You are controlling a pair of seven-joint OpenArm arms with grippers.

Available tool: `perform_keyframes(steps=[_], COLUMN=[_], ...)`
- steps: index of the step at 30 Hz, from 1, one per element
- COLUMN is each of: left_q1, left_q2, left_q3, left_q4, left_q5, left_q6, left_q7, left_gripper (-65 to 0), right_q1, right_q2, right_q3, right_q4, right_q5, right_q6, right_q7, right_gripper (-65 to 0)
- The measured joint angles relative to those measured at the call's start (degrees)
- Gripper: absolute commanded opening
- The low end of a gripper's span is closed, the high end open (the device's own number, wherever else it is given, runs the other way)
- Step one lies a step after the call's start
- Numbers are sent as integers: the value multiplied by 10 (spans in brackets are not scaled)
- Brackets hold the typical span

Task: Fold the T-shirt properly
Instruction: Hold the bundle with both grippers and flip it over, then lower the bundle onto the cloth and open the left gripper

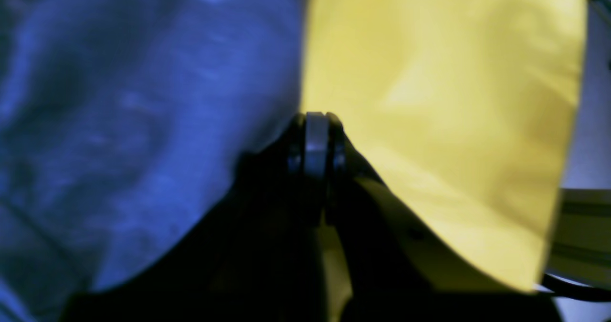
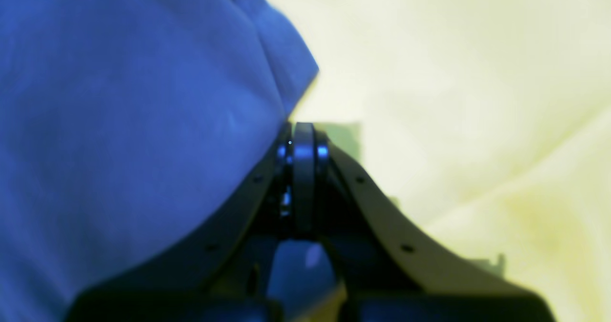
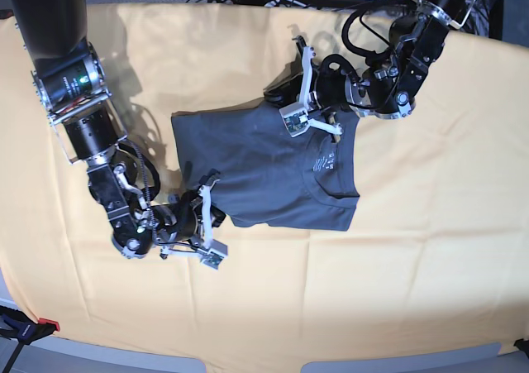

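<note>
A wide yellow tablecloth [image 3: 430, 249] is spread over the whole work surface, creased in places. Over its middle the plain dark slate-grey cotton T-shirt [image 3: 264, 170] is held up between the grippers, partly folded into a rough rectangle, with the ribbed collar and small white tag marks [image 3: 323, 161] turned toward the base view's right. 2 black arms are bent over it. The left gripper [image 3: 285, 88] is placed at the shirt's far edge, its jaws clenched together; whether cloth is pinched between them cannot be told. The right gripper [image 3: 216, 216] is set at the shirt's near left corner, jaws likewise pressed together, blue fabric lying against one side in the wrist view.
</note>
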Motion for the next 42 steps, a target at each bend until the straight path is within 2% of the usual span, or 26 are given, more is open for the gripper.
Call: perform_keyframes(steps=[2, 4, 6, 10, 15, 18, 20, 24, 27, 31, 34, 39, 42], left_q1=[-1, -3, -6, -19, -66, -105, -131, -168, -199, -234, -265, -313, -331], left_q2=[-4, -5, -3, -3, 0, 1, 1, -3, 2, 5, 2, -3, -2], left_q3=[1, 1, 1, 1, 2, 2, 1, 0, -1, 2, 2, 2, 2], left_q4=[-1, -4, -7, -38, -111, -174, -218, -291, -320, -328, -332, -334, -333], left_q5=[31, 59, 86, 128, 190, 210, 229, 247, 254, 266, 263, 191, 189], left_q6=[9, 33, 55, 73, 77, 79, 65, -6, -54, -75, -81, -77, -77], left_q7=[-24, -39, -48, -98, -180, -237, -293, -399, -405, -381, -335, -297, -280], left_gripper=[-650, -650, -650, -650, -650, -650, -650, -650, -650, -650, -650, -650, -650], right_q1=[-3, -12, -28, -73, -151, -203, -242, -325, -379, -441, -475, -514, -518], right_q2=[17, 35, 50, 74, 119, 140, 141, 131, 108, 61, 26, -11, -29], right_q3=[0, 0, 0, 2, 5, 9, 27, 81, 137, 212, 250, 265, 265], right_q4=[4, 17, 40, 103, 205, 273, 315, 382, 412, 438, 452, 463, 464], right_q5=[46, 75, 83, 84, 103, 102, 94, 83, 77, 70, 68, 73, 73], right_q6=[0, 0, 0, -5, -9, -47, -56, -70, -79, -94, -95, -88, -86], right_q7=[-21, -31, -31, -26, -19, -18, -31, -35, -43, -48, -48, -47, -48], right_gripper=[-650, -650, -650, -650, -650, -650, -650, -650, -650, -650, -650, -650, -650])
